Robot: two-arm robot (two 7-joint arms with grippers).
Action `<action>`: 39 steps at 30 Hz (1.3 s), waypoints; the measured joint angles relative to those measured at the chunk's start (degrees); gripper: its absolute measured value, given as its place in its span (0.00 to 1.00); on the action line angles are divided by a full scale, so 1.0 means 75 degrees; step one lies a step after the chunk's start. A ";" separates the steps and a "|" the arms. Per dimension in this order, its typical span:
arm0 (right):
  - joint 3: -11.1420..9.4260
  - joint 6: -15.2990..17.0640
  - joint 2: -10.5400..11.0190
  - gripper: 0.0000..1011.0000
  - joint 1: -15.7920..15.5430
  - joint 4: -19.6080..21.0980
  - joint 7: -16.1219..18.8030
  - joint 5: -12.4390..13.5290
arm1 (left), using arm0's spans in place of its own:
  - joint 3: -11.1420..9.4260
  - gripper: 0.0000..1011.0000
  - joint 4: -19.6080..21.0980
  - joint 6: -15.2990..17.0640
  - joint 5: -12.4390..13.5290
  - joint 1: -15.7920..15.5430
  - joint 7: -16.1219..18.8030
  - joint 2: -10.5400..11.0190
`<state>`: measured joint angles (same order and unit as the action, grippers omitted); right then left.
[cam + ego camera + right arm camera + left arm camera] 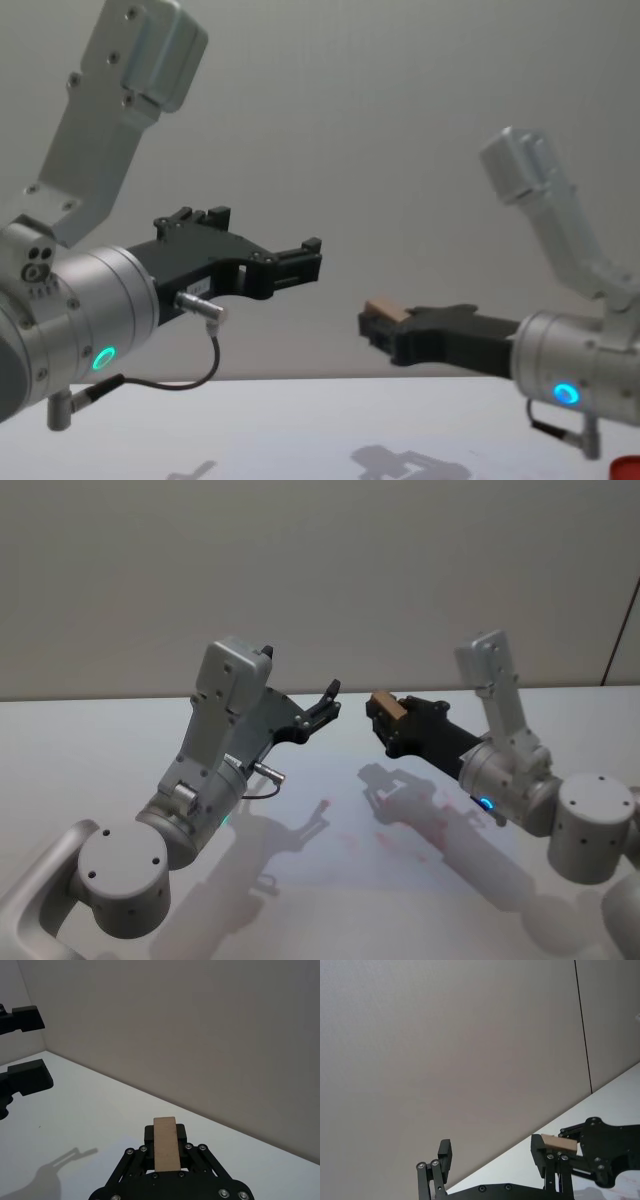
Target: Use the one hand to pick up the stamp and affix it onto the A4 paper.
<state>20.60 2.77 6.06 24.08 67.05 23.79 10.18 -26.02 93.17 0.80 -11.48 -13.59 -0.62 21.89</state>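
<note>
Holding the stamp [385, 704] tight in the right gripper [382, 718], up in the air. Close to the wide-open left gripper [330, 700]. Could bump it and drop the stamp.

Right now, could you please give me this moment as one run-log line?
right gripper: shut on stamp, held above table | left gripper: open, empty, raised opposite

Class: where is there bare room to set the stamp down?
Bare white table spreads below the raised arms, back to the grey wall. Tight: the gap between the open left gripper and the right gripper clamping the tan wooden stamp.
</note>
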 joint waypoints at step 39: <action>-0.1284 0.0292 0.1814 0.22 -0.1765 0.1244 -0.0840 0.0545 | 0.0000 0.99 0.0000 0.0000 0.0000 0.0000 0.0000 0.0000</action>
<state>10.97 4.96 19.67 10.85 76.38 17.49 14.27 -26.02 93.17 0.79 -11.48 -13.59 -0.62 21.89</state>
